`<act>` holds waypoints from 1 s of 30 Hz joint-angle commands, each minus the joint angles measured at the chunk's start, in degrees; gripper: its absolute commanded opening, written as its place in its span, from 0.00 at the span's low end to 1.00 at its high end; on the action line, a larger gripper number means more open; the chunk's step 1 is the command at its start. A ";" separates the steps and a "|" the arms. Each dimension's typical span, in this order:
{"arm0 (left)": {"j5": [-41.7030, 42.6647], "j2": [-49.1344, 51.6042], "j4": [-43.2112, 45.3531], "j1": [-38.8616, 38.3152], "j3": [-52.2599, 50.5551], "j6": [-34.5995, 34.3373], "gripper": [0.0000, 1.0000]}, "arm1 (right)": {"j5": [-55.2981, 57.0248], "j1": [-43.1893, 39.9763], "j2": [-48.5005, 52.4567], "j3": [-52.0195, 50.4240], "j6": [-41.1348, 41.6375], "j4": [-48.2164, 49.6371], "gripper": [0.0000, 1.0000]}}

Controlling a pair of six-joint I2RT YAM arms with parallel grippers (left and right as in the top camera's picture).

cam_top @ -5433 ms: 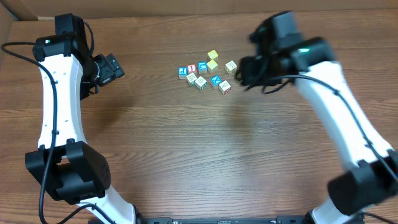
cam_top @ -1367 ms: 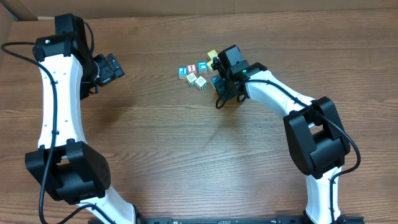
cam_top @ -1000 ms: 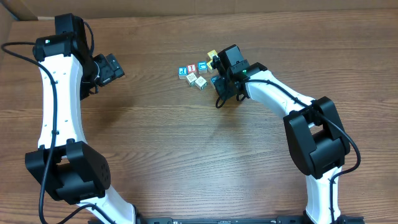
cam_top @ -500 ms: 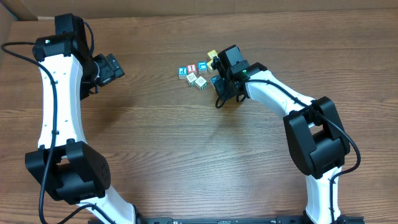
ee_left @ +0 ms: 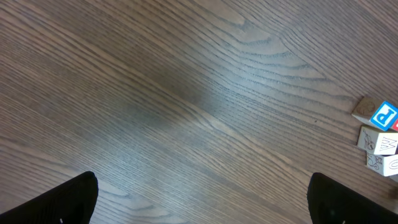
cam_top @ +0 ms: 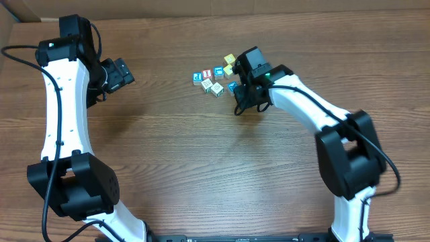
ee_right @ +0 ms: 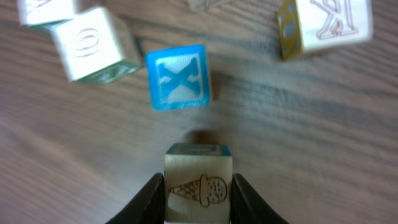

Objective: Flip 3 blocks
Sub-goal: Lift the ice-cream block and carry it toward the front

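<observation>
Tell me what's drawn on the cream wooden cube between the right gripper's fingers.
Brown ice-cream cone on the cream wooden cube; clearest in right wrist view.

Your left arm [cam_top: 57, 101], right arm [cam_top: 302, 101]: white links, black joints, black cables.
Your right gripper [ee_right: 198, 191]: black fingers.

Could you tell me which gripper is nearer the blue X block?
Right. The right gripper, holding an ice-cream block, is close beside the blue X block; the left gripper sits far off.

Overhead: high, straight down, whole table [cam_top: 201, 168]. Left wrist: low, oblique, P block [ee_left: 385, 116] at right edge. Right wrist: very close on X block [ee_right: 178, 77]; overhead shares both.
</observation>
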 commanded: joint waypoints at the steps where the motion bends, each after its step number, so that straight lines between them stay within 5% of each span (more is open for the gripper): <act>1: 0.22 0.42 0.04 -0.39 1.29 -0.13 1.00 | -2.14 0.22 -9.62 2.71 4.17 -2.75 0.30; 14: 0.22 0.42 0.04 -0.39 1.29 -0.13 1.00 | -2.10 2.03 -17.22 0.35 25.00 -24.17 0.29; 30: 0.22 0.42 0.04 -0.39 1.29 -0.13 1.00 | 3.54 12.90 -17.03 -23.50 37.92 -0.85 0.26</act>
